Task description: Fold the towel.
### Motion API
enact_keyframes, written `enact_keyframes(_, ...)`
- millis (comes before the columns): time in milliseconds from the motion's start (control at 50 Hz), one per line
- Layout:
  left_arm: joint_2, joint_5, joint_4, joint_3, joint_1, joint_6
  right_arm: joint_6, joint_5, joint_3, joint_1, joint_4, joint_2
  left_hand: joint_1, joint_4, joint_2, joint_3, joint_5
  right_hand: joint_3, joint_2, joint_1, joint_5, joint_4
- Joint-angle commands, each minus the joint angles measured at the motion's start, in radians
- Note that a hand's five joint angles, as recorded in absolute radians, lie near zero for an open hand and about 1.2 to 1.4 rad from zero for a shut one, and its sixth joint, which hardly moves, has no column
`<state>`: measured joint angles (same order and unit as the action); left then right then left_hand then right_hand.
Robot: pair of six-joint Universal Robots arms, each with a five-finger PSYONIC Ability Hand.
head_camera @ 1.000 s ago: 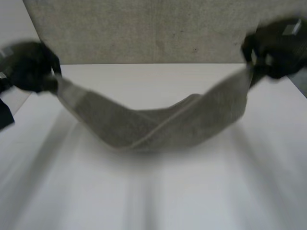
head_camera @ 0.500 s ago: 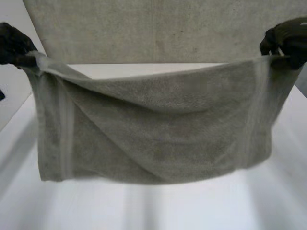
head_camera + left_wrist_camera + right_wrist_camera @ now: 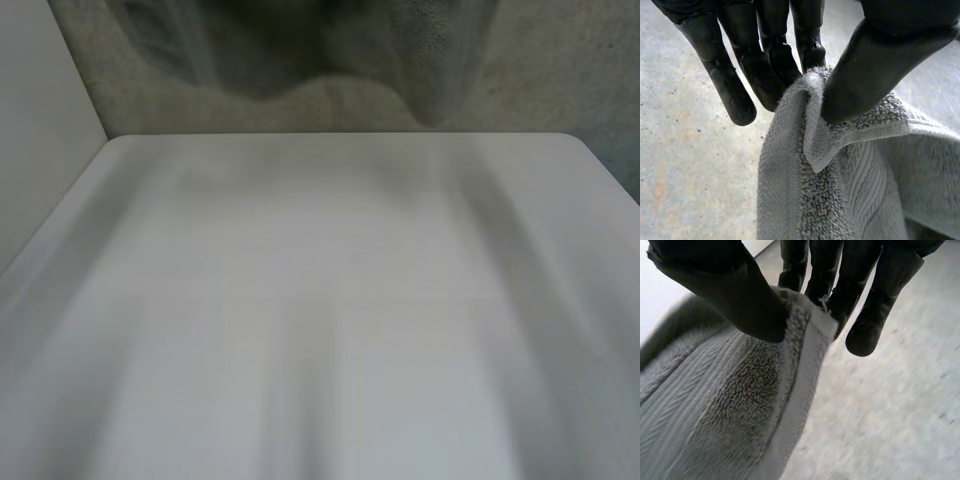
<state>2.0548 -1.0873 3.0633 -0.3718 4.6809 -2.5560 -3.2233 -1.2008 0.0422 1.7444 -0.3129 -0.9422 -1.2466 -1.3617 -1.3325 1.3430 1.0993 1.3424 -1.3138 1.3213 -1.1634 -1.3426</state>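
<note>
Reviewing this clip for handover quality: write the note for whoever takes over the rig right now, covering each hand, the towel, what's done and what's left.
Left hand: shut on the towel, pinching its upper edge between thumb and fingers.
Right hand: shut on the towel, thumb against fingers at a hemmed corner.
Towel: held up in the air, off the table.
Done: the towel is gripped and raised.
Left: no fold visible yet; probably lower it and fold it.

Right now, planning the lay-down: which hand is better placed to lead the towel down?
Probably right: the right hand pinches the towel flat at its hem corner; the left hand pinches a bunched, folded-over corner.
</note>
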Motion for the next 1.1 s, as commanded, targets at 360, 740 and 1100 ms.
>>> enact_keyframes(360, 0.067, 0.234, 0.328, -1.03, 0.113, -0.303, 0.84, 0.25, -1.22, -0.045, -0.114, -0.04, -0.15, -0.035, -0.064, 0.053, 0.122, 0.054, -0.083, 0.075, -0.058, -0.054)
enact_keyframes(740, -0.44, 0.415, 0.103, -1.313, 0.318, -0.394, 0.697, 0.48, -1.417, -0.414, -0.094, -0.647, -0.15, -0.035, -0.064, 0.053, 0.122, 0.054, -0.083, 0.075, -0.058, -0.054)
enact_keyframes(1100, -0.303, 0.39, 0.322, -1.426, 0.223, -0.297, 0.669, 0.451, -1.379, -0.366, -0.069, -0.373, -0.15, -0.035, -0.064, 0.053, 0.122, 0.054, -0.083, 0.075, -0.058, -0.054)
